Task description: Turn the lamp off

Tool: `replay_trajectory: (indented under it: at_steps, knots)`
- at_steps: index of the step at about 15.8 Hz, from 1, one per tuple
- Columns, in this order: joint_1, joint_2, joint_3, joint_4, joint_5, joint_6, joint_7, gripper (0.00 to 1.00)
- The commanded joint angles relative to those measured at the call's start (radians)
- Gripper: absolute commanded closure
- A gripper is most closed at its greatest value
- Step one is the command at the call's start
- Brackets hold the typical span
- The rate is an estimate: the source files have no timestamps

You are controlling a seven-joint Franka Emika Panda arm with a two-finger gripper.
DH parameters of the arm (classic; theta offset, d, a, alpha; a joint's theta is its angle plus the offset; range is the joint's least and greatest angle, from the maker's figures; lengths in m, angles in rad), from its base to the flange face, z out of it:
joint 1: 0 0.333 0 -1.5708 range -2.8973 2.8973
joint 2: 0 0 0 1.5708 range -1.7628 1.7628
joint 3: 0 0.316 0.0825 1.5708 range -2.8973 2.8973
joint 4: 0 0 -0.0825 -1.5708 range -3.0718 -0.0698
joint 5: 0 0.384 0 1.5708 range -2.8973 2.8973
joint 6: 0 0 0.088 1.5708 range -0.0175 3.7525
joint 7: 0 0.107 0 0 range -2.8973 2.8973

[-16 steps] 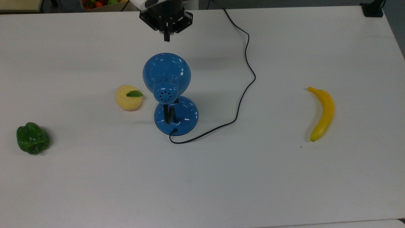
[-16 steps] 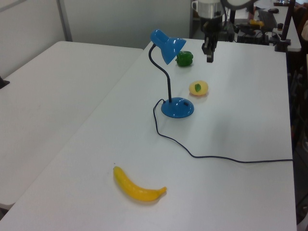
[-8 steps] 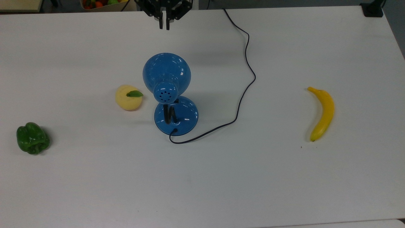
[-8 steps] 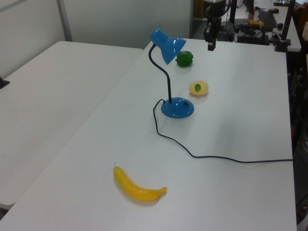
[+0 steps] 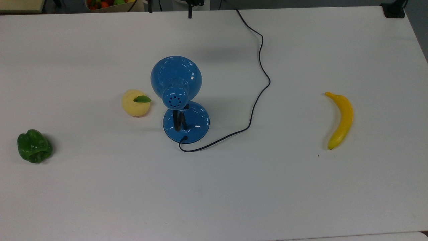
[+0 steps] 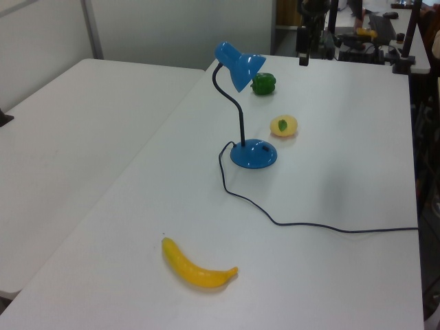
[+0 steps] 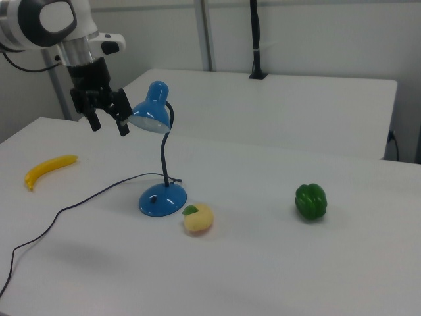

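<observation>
Standing mid-surface (image 5: 301,201), the lamp (image 5: 176,80) sits well clear of the tool (image 7: 109,124). In the right view the tool hangs in the air just to the right view's left of the shade, level with it, not touching. Its fingers (image 7: 123,128) are spread apart with nothing between them. In the left view the tool (image 6: 303,56) shows beyond the lamp (image 6: 239,66), above the far edge of the surface (image 6: 344,275).

Nothing lies between tool and lamp (image 7: 152,113). Banana (image 5: 340,119) is well off toward the top view's right. Green pepper (image 5: 34,146) is well off toward the top view's left. Yellow fruit with a green leaf (image 5: 135,102) sits just beside the base, on the top view's left. Cord (image 5: 257,93) leaves the base, loops toward the top view's right and runs off the far edge.

Lamp look: glossy blue, round base flat on the surface (image 7: 296,276), black bent neck, domed shade with vent holes at its narrow end. Shade is tilted, opening facing the tool side. Cannot tell if the bulb is lit.
</observation>
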Motion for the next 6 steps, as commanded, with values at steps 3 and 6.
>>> replay_trajectory:
  at_steps: [3,6]
  knots:
    - [-0.023,-0.034,-0.006,-0.022,0.000,-0.027,-0.022,0.00]
    - [-0.026,-0.034,-0.006,-0.022,0.000,-0.042,-0.022,0.00]
